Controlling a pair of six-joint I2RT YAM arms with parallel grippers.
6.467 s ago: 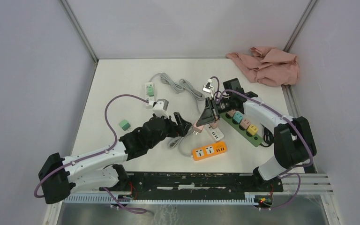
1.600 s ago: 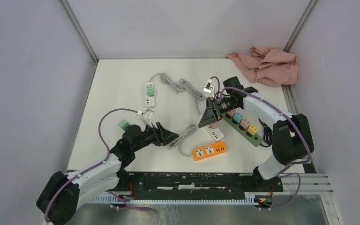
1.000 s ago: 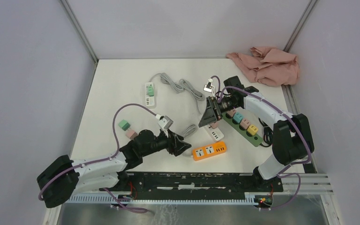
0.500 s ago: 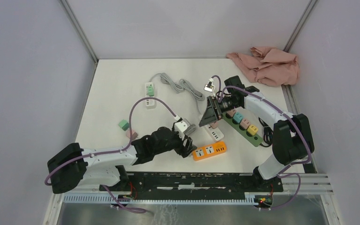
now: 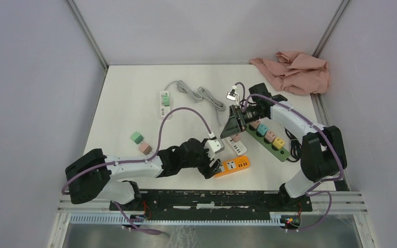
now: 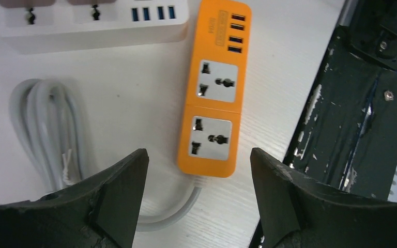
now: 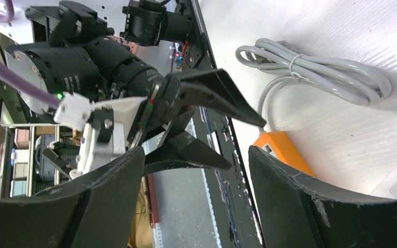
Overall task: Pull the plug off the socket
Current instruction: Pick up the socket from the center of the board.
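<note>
My left gripper (image 5: 214,168) (image 6: 199,196) hangs open just above the cord end of an orange power strip (image 5: 232,165) (image 6: 214,98), whose two sockets are empty. Nothing is between its fingers. My right gripper (image 5: 226,133) (image 7: 196,196) stands open over the far end of a white power strip (image 5: 237,148) (image 6: 82,20), holding nothing. A pink plug (image 5: 236,138) shows there, partly hidden under those fingers. A green power strip (image 5: 284,154) to the right carries several coloured plugs (image 5: 262,130). A loose pink plug (image 5: 144,148) and a green plug (image 5: 137,137) lie on the table's left.
A coiled grey cord (image 5: 199,95) (image 6: 46,129) (image 7: 315,67) and a white-and-green strip (image 5: 164,99) lie at the back. A pink cloth (image 5: 294,70) fills the back right corner. The black base rail (image 6: 362,103) runs right beside the orange strip.
My left arm has swung right from the table's left side to the orange strip, its jaws widening on the way. The loose pink plug stays on the left. The right arm has not moved.
</note>
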